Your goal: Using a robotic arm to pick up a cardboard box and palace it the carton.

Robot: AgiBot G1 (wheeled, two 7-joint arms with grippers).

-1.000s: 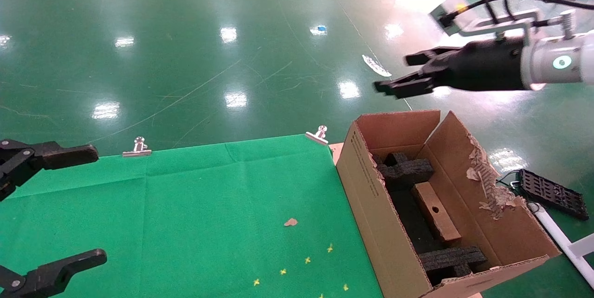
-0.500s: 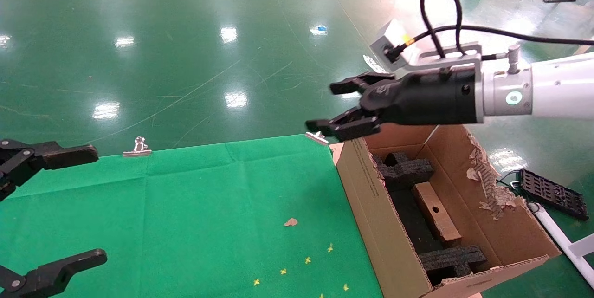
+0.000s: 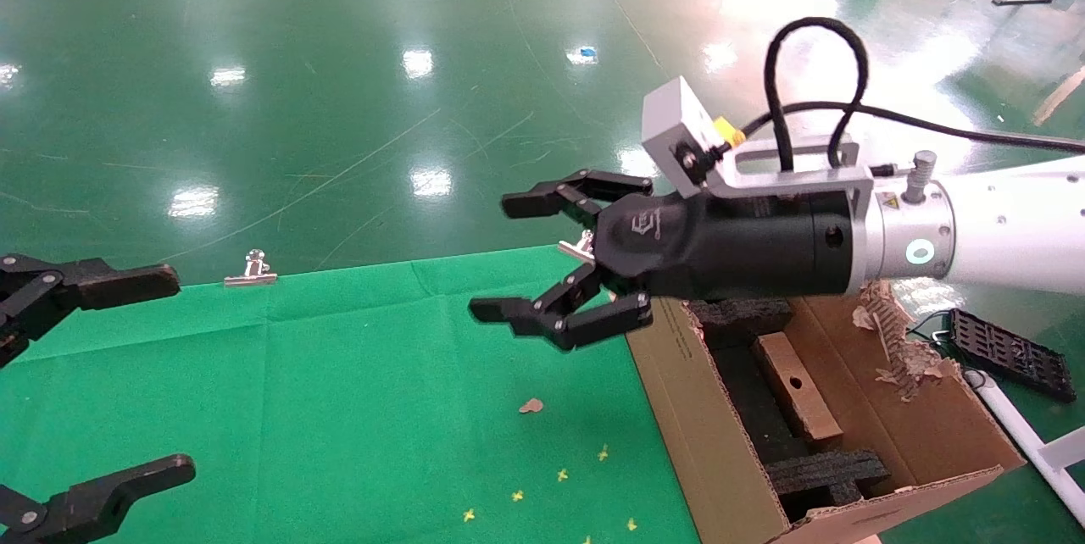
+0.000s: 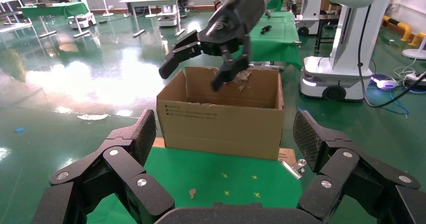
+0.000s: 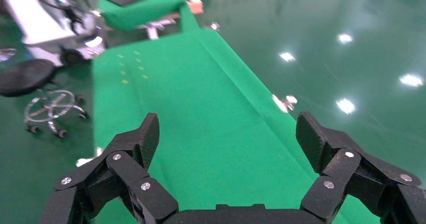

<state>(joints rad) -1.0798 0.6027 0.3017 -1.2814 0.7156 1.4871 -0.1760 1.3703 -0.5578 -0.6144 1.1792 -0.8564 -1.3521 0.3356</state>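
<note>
we see the right claw (image 3: pixel 517 260) on the white robotic arm (image 3: pixel 1009 230) hanging in the air just past the far-left corner of the carton (image 3: pixel 712 434), over the green cloth of the bench (image 3: pixel 339 391). its fingers are spread wide apart and hold nothing. the cardboard box (image 3: pixel 797 391) lies inside the carton, down between the black foam blocks (image 3: pixel 826 472), its round hole facing up. the left claw (image 3: pixel 76 383) sits far from the carton at the opposite edge of the bench, fingers apart too, empty. from the left wrist we see the carton (image 4: pixel 221 116) straight ahead with the right claw (image 4: pixel 201 63) above its rim.
</note>
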